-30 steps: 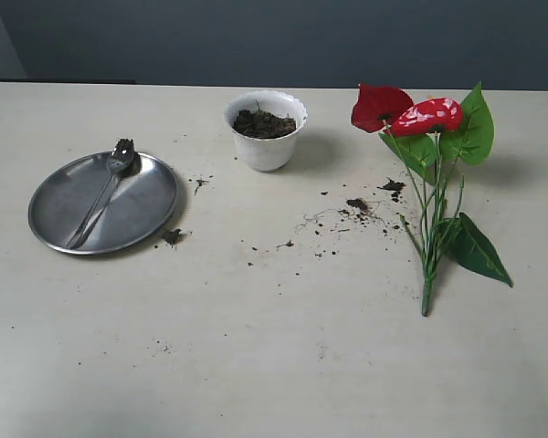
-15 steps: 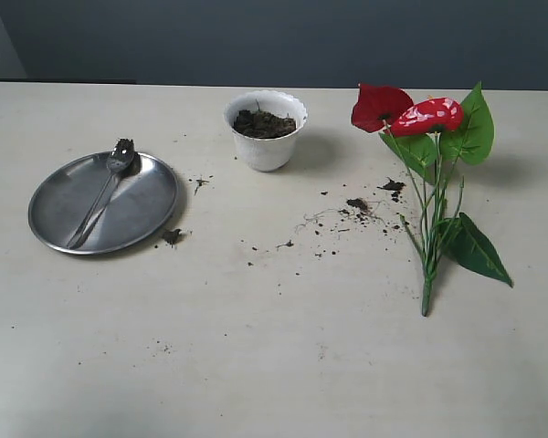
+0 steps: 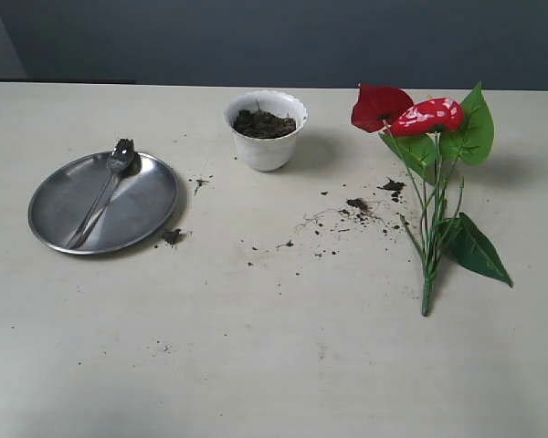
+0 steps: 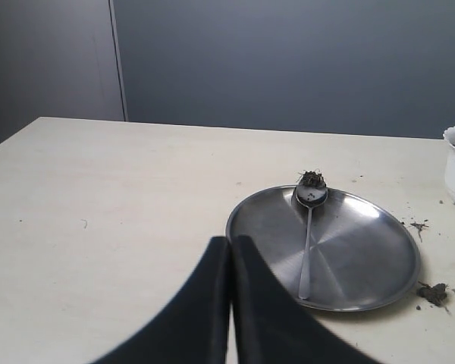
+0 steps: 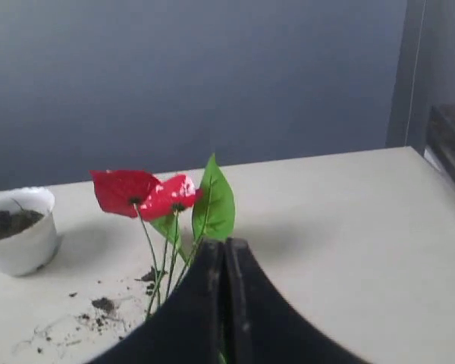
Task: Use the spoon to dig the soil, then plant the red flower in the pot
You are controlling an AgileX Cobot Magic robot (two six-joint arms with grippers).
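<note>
Spoon (image 3: 97, 201) lies on steel plate (image 3: 146, 205) at left of table (image 3: 274, 365), bowl at far end, fully in view. Pot (image 3: 267, 151) holding soil (image 3: 263, 123) stands upright, far centre. Red flower (image 3: 426, 116) lies flat at right, blooms far, stem end near. Loose crumbs (image 3: 357, 204) scattered between pot and flower; one clod (image 3: 171, 236) just beside plate. Left gripper (image 4: 230, 241) and right gripper (image 5: 224, 244) both closed, holding nothing

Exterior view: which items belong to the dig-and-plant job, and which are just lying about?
Job:
- spoon, lying on the plate
- soil, inside the pot
- white pot
- red flower, lying flat, not yet planted

Lying about:
- steel plate under the spoon
- scattered crumbs between pot and flower, a few more beside the plate
</note>
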